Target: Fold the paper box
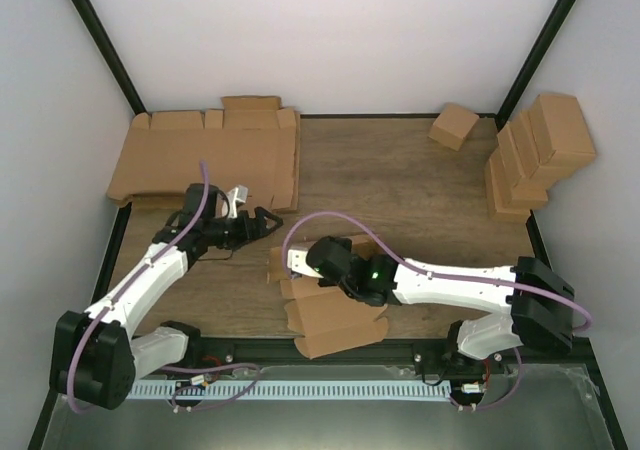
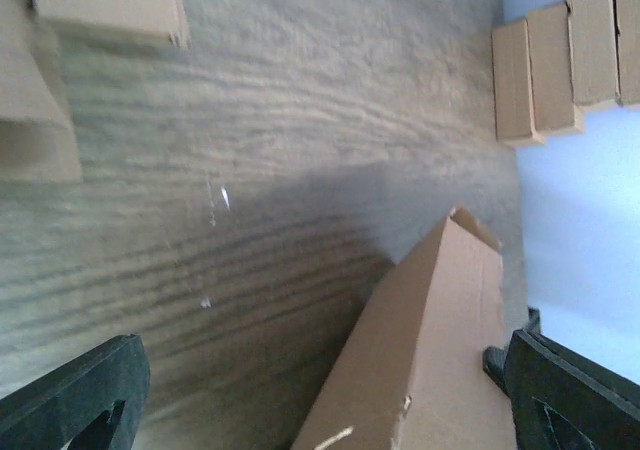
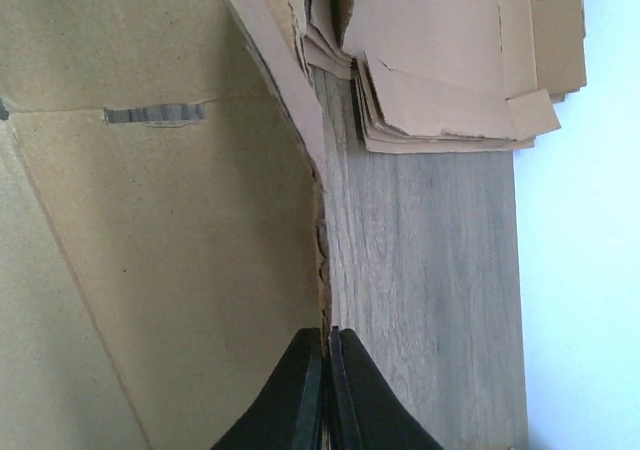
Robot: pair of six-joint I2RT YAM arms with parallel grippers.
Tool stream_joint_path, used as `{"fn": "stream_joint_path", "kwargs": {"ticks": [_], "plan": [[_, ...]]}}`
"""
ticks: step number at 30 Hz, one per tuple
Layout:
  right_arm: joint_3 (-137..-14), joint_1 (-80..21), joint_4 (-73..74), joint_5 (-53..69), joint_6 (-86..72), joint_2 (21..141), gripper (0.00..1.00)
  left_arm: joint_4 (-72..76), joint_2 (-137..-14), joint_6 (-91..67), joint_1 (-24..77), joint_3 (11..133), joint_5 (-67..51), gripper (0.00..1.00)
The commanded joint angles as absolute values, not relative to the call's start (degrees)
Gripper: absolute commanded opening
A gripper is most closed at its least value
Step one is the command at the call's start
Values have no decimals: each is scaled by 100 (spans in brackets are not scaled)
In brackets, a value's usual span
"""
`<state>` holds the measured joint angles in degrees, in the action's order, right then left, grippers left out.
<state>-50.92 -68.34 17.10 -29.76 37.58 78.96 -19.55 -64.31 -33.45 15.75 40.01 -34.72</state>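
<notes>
The paper box (image 1: 335, 315) is a brown die-cut piece lying near the table's front edge, partly unfolded, with flaps spread toward the arm bases. My right gripper (image 1: 293, 261) is shut on its back edge. In the right wrist view the black fingertips (image 3: 310, 370) pinch the rim of a raised panel (image 3: 160, 270) where it meets the wood. My left gripper (image 1: 264, 220) hovers open just left of the box and touches nothing. In the left wrist view its fingers (image 2: 80, 395) stand far apart, and the paper box's raised panel (image 2: 430, 350) rises between them.
Large flat cardboard sheets (image 1: 210, 155) lie at the back left, their stacked edges (image 3: 430, 80) beyond the held panel. A small cube-like carton (image 1: 454, 126) sits at the back. Finished cartons (image 1: 535, 150) (image 2: 560, 60) are stacked against the right wall. Bare wood (image 1: 400, 200) spans the middle.
</notes>
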Motion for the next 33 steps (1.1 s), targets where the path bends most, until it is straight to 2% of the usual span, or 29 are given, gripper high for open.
{"fn": "stream_joint_path", "kwargs": {"ticks": [1,7,8,10,14,21,23,26,30,33], "plan": [[-4907,-7051,1003,-3320,3868,7979,4,-1237,-6483,-3445,1759,3746,-4251,100],[-4721,-7080,753,-3009,3278,7755,8,-811,-7246,-3253,2381,3707,-4511,100],[-4661,-7092,710,-2962,3194,7701,12,-776,-7416,-3186,2522,3764,-4561,100],[-4503,-7094,690,-2703,3041,7619,26,-737,-7742,-3079,2670,3871,-4648,100],[-4413,-7051,835,-2256,2156,7285,37,-738,-8193,-2928,2737,4035,-4710,95],[-4280,-6755,1365,-1913,4,5855,68,-939,-8355,-2558,2760,4200,-4674,92],[-4307,-6751,1734,-1892,-969,5580,74,-1149,-8362,-2324,2768,4329,-4526,91],[-4372,-6748,2436,-1631,-2498,5415,75,-1430,-8368,-2060,2767,4547,-4231,91],[-4510,-6716,3307,-672,-4003,5745,75,-1355,-8359,-2083,2766,4636,-4081,90],[-4493,-6706,3832,-111,-4886,6292,49,-1178,-8324,-2176,2765,4571,-3970,85]]}}
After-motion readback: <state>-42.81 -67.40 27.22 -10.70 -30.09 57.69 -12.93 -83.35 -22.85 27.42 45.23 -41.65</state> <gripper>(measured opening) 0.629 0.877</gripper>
